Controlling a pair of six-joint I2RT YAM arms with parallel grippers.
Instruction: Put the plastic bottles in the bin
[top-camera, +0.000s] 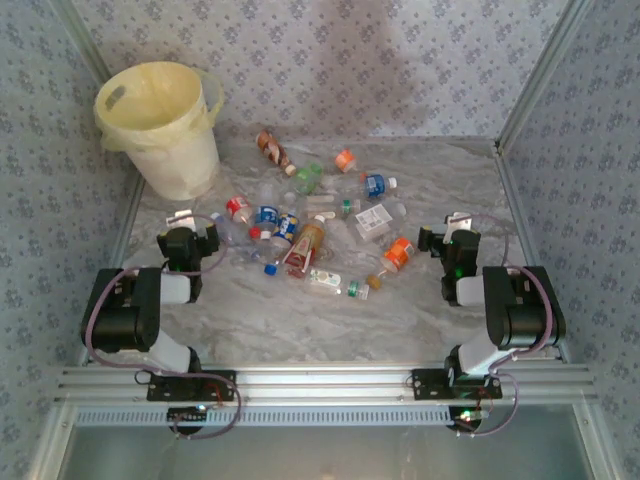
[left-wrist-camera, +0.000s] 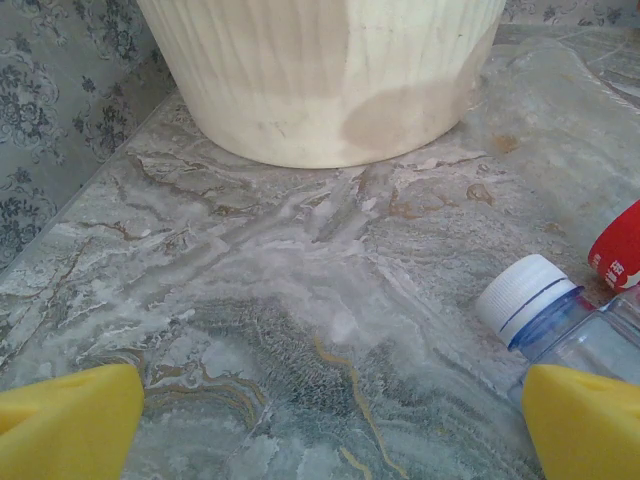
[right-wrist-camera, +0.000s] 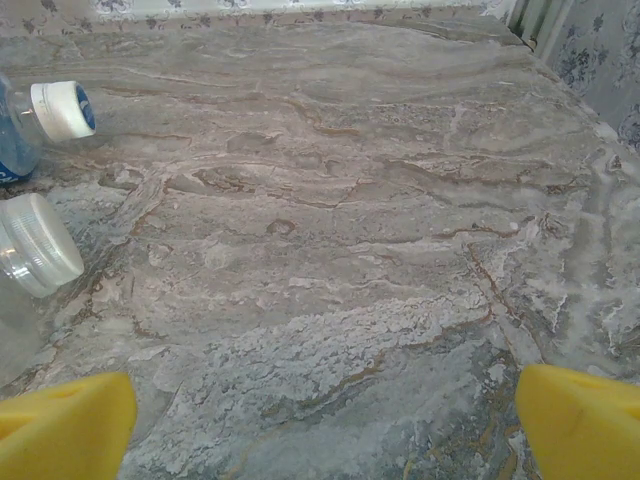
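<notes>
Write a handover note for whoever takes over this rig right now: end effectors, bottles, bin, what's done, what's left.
Left end effector: open, empty, low over the grey marbled table, facing the large pale cream-yellow round plastic bin; a white-capped clear bottle lies by its right finger.
Right end effector: open, empty, right of the pile.
Small clear plastic bottles with coloured caps: scattered mid-table.
Done: no bottle visible in the bin.
Left: every bottle.
</notes>
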